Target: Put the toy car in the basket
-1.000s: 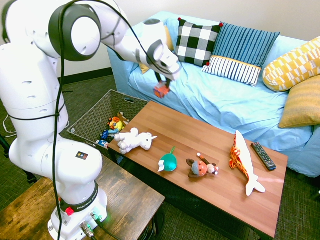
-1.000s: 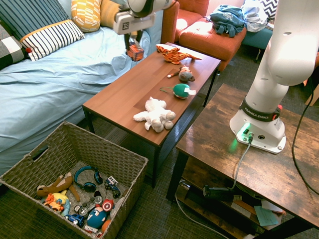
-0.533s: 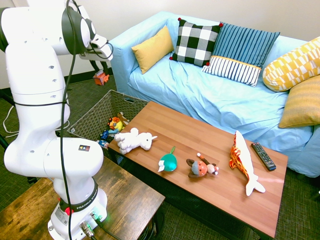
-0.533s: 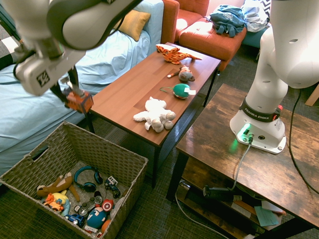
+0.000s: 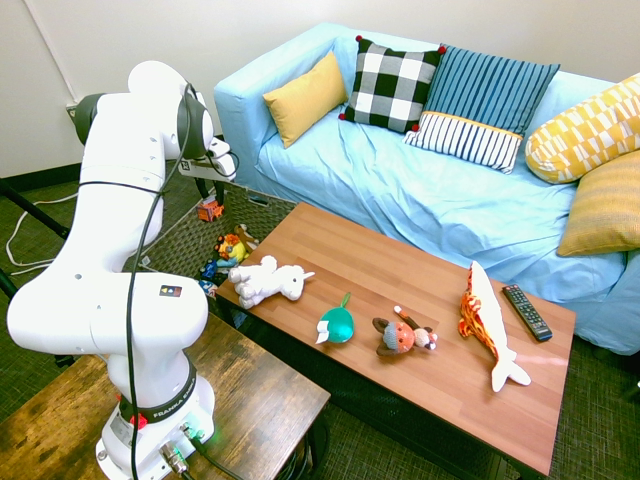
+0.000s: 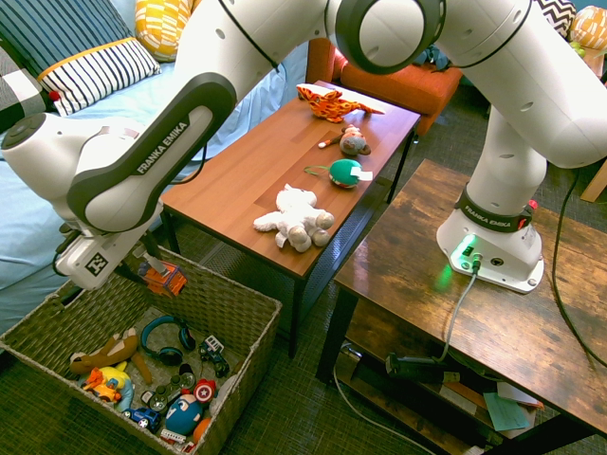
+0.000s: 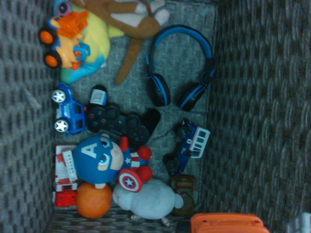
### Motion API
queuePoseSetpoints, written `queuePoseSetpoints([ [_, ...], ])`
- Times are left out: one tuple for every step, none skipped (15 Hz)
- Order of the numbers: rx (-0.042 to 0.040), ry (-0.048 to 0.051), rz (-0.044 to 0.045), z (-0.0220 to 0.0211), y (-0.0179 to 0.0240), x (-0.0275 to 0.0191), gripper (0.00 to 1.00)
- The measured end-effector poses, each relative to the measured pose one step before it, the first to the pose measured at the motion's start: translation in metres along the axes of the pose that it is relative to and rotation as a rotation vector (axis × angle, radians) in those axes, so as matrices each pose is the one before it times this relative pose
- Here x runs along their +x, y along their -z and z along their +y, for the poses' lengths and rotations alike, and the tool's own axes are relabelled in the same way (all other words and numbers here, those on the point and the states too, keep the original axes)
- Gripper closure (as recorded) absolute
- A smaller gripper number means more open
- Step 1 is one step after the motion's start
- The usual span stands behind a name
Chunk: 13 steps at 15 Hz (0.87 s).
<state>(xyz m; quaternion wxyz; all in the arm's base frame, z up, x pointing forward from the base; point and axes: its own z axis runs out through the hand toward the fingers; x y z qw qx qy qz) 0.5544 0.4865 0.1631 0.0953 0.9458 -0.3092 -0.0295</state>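
You see a living room: blue sofa (image 5: pixel 420 190) upper centre, wooden table (image 5: pixel 400 300). The gripper (image 6: pixel 152 268) clamps the toy car (image 6: pixel 163 278) over the basket (image 6: pixel 218 303), lower left.

Three cameras, one coffee table and basket shared

Both exterior views look down across the coffee table (image 5: pixel 420 290) from different angles; the wrist view peers straight down, close, into the basket (image 6: pixel 228 308)

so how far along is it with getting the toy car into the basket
Pick-up and carry look done: the small boxy orange-red toy car is off the wooden coffee table. In hand: the hand holds it just inside the large dark woven basket, above the toys on its floor. Left: letting go so it drops in.
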Motion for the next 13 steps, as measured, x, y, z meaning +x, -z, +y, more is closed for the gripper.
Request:
queuePoseSetpoints([
  [0.00718,-0.00178,-0.00268,-0.00542,0.01504,0.00237,0.00],
  [0.00645,-0.00176,-0.00273,-0.00307,0.00908,0.00486,0.00],
  [0.00202,-0.00502,-0.00276,-0.00090,0.00172,0.00456,0.00],
  [-0.00253,-0.00497,-0.00241,0.00063,-0.00256,0.00353,0.00],
  [-0.00281,-0.00502,-0.00222,0.00099,-0.00279,0.00367,0.00],
  [0.00744,-0.00763,0.00051,0.00156,0.00095,0.00586,0.00],
  [0.01658,-0.01421,0.00384,0.00467,0.00565,0.01106,0.00],
  [0.01269,-0.02587,0.00640,0.00946,0.01147,0.02061,0.00],
  [0.01324,-0.03758,0.00680,0.01322,0.01543,0.02971,0.00],
  [0.01976,-0.04298,0.00025,0.01425,0.01483,0.03275,0.00],
  [0.02526,-0.04481,-0.00310,0.01417,0.01255,0.03277,0.00],
  [0.02545,-0.04204,-0.00747,0.01388,0.00916,0.02978,0.00],
  [0.02269,-0.03558,-0.01026,0.01252,0.00460,0.02427,0.00],
])
